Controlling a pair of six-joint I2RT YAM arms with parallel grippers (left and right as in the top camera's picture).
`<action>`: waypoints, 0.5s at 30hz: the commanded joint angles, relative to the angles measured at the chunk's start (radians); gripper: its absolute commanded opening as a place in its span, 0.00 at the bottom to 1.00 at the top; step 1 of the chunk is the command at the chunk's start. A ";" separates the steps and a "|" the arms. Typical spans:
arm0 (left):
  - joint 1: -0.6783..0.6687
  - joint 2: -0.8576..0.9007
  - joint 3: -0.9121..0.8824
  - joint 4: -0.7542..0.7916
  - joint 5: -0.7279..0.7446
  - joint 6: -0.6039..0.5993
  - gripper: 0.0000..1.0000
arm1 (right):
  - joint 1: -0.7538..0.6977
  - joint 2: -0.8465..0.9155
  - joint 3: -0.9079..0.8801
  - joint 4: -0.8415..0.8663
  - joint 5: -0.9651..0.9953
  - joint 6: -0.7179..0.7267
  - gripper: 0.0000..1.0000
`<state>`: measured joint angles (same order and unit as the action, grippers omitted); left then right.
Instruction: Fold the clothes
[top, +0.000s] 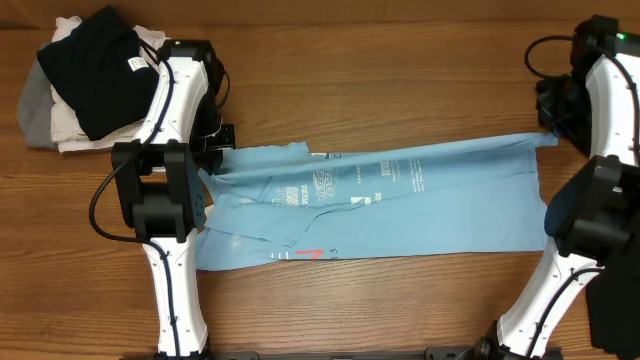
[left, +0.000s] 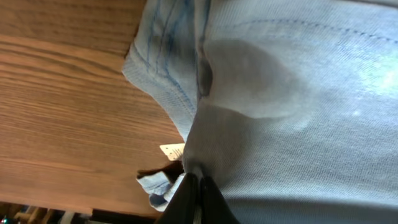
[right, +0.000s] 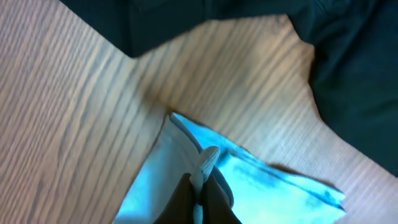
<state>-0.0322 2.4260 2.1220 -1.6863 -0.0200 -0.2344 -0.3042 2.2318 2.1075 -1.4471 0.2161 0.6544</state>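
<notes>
The light blue T-shirt (top: 400, 205) is stretched across the table with its far edge held up off it, folded lengthwise, with white lettering and a small red mark showing. My left gripper (top: 220, 152) is shut on its left end. In the left wrist view the black fingertips (left: 208, 186) pinch a bunched fold of the blue cloth (left: 298, 124). My right gripper (top: 549, 130) is shut on the shirt's far right corner. In the right wrist view its gripper (right: 200, 180) clamps the hem of the shirt (right: 267, 186). A black shirt (top: 95, 60) tops a pile at the back left.
White and grey garments (top: 45, 115) lie under the black shirt in the pile, just behind the left arm. Bare wooden table (top: 400, 310) shows in front of the shirt. A dark shape (right: 348, 62) fills the top of the right wrist view.
</notes>
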 joint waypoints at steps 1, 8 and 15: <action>0.005 -0.097 -0.012 -0.004 -0.039 0.007 0.04 | -0.013 -0.061 0.030 -0.026 0.000 0.012 0.04; 0.005 -0.222 -0.082 -0.004 -0.035 0.021 0.04 | -0.015 -0.062 0.028 -0.094 0.000 0.013 0.04; 0.005 -0.261 -0.185 -0.004 -0.007 0.030 0.04 | -0.020 -0.063 0.027 -0.137 0.001 0.020 0.04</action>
<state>-0.0322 2.1731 1.9778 -1.6871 -0.0292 -0.2295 -0.3115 2.2112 2.1078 -1.5787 0.2058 0.6609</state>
